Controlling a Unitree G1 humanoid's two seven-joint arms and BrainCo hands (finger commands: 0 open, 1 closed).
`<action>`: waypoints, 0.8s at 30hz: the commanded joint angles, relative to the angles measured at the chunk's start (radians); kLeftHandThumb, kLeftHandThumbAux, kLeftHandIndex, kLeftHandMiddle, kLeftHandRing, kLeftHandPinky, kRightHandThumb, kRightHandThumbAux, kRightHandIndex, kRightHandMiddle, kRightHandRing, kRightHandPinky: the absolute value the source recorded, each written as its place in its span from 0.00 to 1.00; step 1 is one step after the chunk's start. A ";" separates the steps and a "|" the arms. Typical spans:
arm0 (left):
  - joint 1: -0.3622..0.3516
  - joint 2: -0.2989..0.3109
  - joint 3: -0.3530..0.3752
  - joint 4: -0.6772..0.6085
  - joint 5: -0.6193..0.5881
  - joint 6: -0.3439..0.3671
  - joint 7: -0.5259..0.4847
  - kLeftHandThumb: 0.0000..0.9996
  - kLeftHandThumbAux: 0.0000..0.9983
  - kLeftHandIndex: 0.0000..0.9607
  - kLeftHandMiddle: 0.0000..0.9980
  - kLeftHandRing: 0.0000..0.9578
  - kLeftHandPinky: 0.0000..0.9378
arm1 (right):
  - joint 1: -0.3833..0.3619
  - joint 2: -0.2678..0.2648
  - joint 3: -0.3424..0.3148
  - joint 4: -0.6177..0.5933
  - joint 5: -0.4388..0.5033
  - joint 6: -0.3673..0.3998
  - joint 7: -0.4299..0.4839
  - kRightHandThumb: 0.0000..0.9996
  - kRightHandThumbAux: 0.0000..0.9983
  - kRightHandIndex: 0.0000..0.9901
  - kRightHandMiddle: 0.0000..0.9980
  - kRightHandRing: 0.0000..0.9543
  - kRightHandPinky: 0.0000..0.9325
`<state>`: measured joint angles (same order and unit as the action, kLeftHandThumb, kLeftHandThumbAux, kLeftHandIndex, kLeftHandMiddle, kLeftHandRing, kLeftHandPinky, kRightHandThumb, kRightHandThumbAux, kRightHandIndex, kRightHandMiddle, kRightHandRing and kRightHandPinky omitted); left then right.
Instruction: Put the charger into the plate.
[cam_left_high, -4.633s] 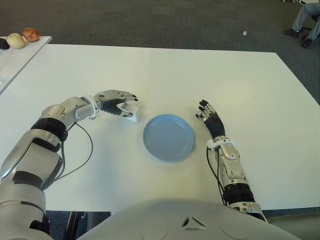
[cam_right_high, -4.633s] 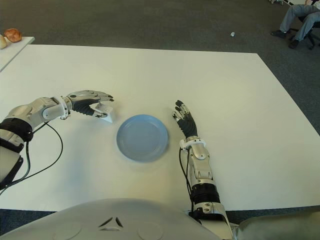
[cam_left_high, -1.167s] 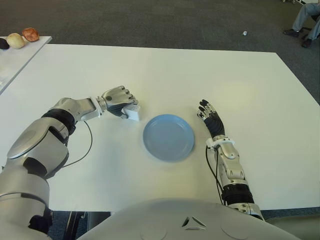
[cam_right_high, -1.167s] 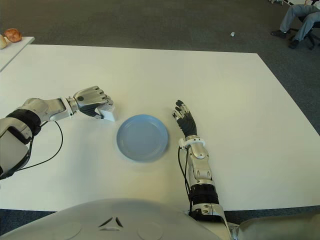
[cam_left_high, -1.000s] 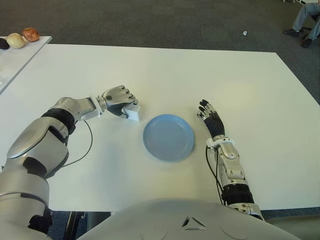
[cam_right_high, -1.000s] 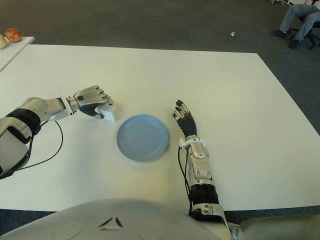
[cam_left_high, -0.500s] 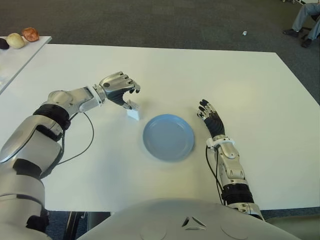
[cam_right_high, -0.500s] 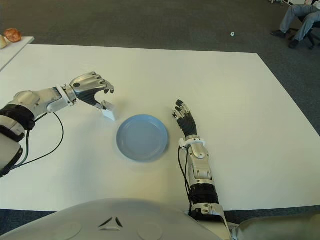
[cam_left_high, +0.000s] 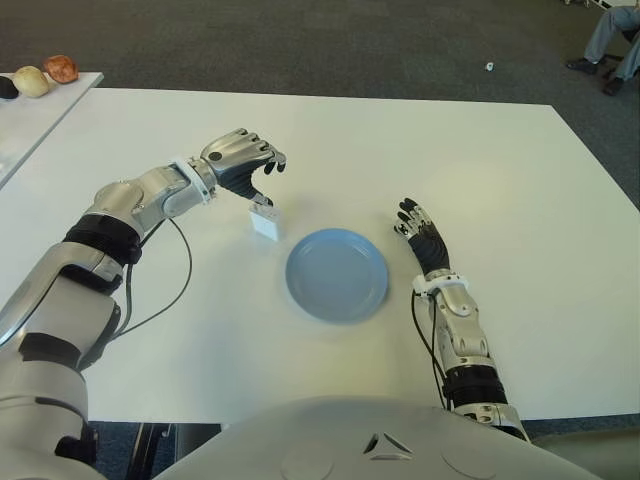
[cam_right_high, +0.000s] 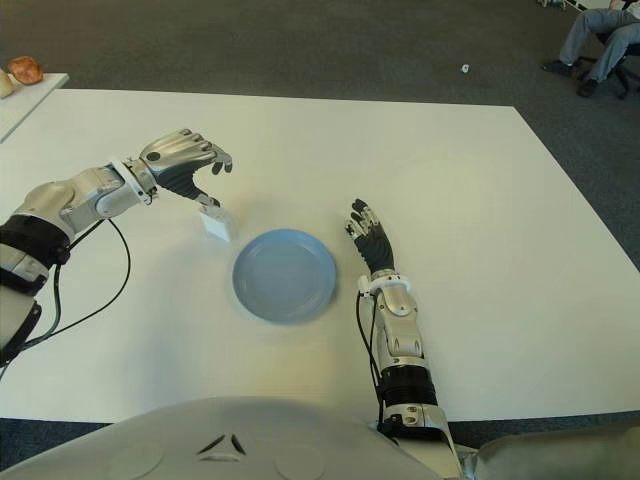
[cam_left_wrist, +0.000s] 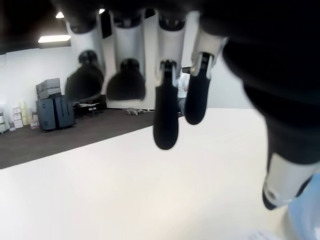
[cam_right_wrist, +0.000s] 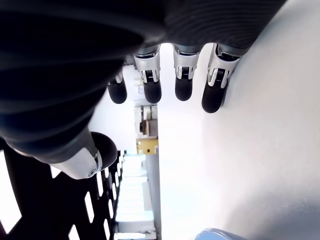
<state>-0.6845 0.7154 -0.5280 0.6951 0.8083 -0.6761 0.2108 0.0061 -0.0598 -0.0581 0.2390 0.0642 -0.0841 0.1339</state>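
The white charger (cam_left_high: 265, 221) stands on the white table (cam_left_high: 500, 180), just off the upper-left rim of the blue plate (cam_left_high: 337, 274). My left hand (cam_left_high: 256, 176) hovers above and slightly behind the charger. Its fingers are nearly closed and nothing is between them, as the left wrist view confirms (cam_left_wrist: 200, 130). Whether the thumb tip still touches the charger's top cannot be told. My right hand (cam_left_high: 420, 232) shows beside the plate, on its right, fingers stretched out and holding nothing. The plate holds nothing.
A black cable (cam_left_high: 172, 290) loops from my left forearm over the table. A second white table (cam_left_high: 30, 115) at far left carries round fruit-like items (cam_left_high: 32, 80). A person's legs (cam_left_high: 612, 40) show at the top right, beyond the table.
My left hand was shut around the charger on the table; it has since let go and risen. The charger stays left of the plate. The right hand has not moved.
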 joint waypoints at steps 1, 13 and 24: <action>0.037 0.001 0.034 -0.044 -0.034 0.033 -0.073 0.86 0.67 0.42 0.54 0.88 0.84 | 0.006 0.003 -0.001 0.022 0.008 0.015 0.001 0.00 0.59 0.00 0.00 0.00 0.00; 0.072 -0.012 0.086 -0.119 -0.064 0.086 -0.169 0.86 0.67 0.42 0.54 0.88 0.84 | 0.008 0.000 0.001 0.021 0.004 0.025 0.001 0.00 0.59 0.00 0.00 0.00 0.00; 0.079 -0.017 0.102 -0.108 -0.089 0.082 -0.228 0.85 0.67 0.42 0.53 0.84 0.79 | 0.012 -0.005 0.005 0.015 -0.003 0.036 -0.001 0.00 0.58 0.00 0.00 0.00 0.00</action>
<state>-0.6212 0.7053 -0.4279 0.5715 0.7329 -0.5927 0.0145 0.0039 -0.0624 -0.0570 0.2431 0.0633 -0.0824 0.1350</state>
